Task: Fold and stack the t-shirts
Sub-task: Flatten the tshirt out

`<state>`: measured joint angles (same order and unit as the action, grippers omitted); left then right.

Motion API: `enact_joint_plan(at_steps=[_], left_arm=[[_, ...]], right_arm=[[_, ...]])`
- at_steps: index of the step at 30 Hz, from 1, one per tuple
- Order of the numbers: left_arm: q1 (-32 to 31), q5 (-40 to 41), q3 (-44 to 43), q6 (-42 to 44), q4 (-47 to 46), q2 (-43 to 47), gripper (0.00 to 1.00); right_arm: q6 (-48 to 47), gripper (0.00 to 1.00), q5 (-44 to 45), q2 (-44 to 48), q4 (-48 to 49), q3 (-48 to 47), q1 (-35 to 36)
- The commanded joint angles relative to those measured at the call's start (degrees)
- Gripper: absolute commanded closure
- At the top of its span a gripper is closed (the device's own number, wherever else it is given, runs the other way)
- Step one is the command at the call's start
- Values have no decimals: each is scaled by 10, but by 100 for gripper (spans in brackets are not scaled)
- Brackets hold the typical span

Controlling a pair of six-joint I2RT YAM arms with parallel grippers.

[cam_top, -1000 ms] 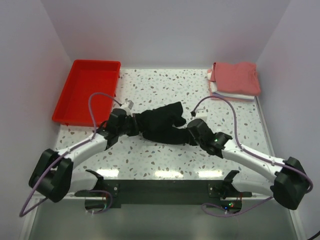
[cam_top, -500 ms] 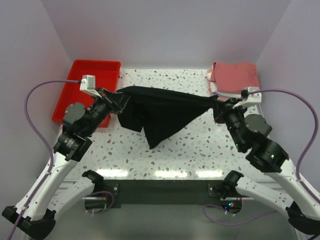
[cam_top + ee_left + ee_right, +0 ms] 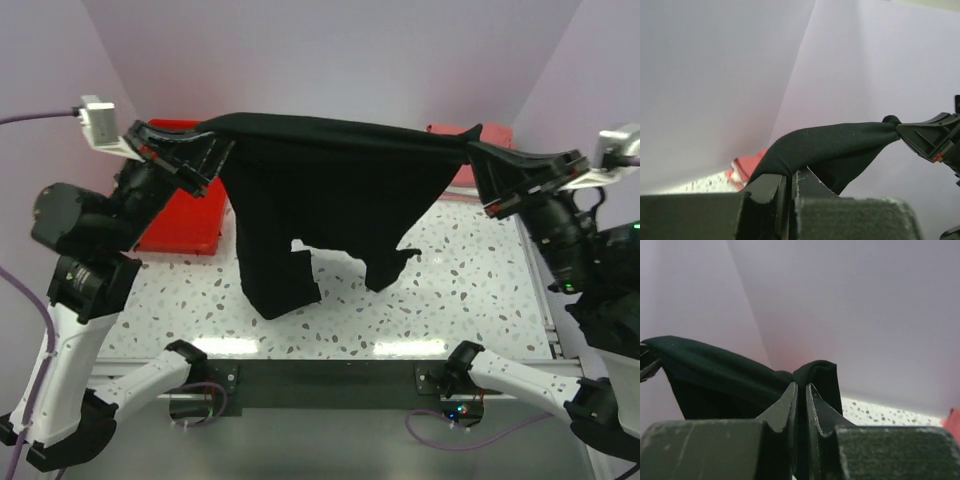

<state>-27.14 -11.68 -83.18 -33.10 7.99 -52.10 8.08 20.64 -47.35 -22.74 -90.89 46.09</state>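
Top external view has the black t-shirt [image 3: 330, 190] strung taut between the left hand [image 3: 212, 150] and right hand [image 3: 478, 152], each pinching an upper corner, with the cloth hanging below them toward the counter [image 3: 470, 290]. Its long axis runs hand to hand, and the uneven lower edge points down. Laying it out well likely means holding both hands level and equally tense while lowering, so the body lands flat.

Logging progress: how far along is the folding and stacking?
Done: a stack of folded shirts, salmon-red on top, sits at the back right. In hand: the black t-shirt hangs stretched between the left gripper and right gripper, both shut on it. Left: lay it down, fold it, stack it.
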Motion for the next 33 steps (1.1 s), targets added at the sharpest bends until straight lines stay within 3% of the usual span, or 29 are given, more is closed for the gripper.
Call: enact_joint_plan(at_steps=[1, 5, 11, 16, 17, 19, 22, 23, 27, 29, 33], left_arm=[[3, -21, -99, 44, -27, 3, 100], [3, -41, -139, 50, -26, -3, 100], [3, -27, -138, 53, -24, -39, 100], [8, 100, -177, 56, 29, -158, 100], [15, 101, -209, 55, 39, -216, 100], [55, 59, -256, 42, 74, -278, 100], [112, -38, -370, 24, 90, -398, 100], [122, -66, -444, 9, 93, -454, 100], [152, -182, -563, -38, 50, -531, 100], [155, -211, -555, -74, -34, -520, 100], [155, -235, -512, -66, -35, -482, 100]], right_arm=[[-45, 100, -84, -25, -16, -100, -3], [-55, 100, -103, -47, -27, -171, -3], [-88, 100, -76, -75, -11, -161, -3], [-170, 100, 97, -135, 60, -113, -3], [-211, 100, 161, -160, 100, -104, -3], [-250, 100, 204, -195, 133, -91, -10], [-222, 100, 130, -268, 103, -145, -99], [-171, 100, 100, -290, 79, -167, -165], [-134, 100, -14, -353, 102, -248, -232], [-134, 100, -43, -362, 110, -276, -232], [-141, 100, -29, -348, 77, -292, -233]])
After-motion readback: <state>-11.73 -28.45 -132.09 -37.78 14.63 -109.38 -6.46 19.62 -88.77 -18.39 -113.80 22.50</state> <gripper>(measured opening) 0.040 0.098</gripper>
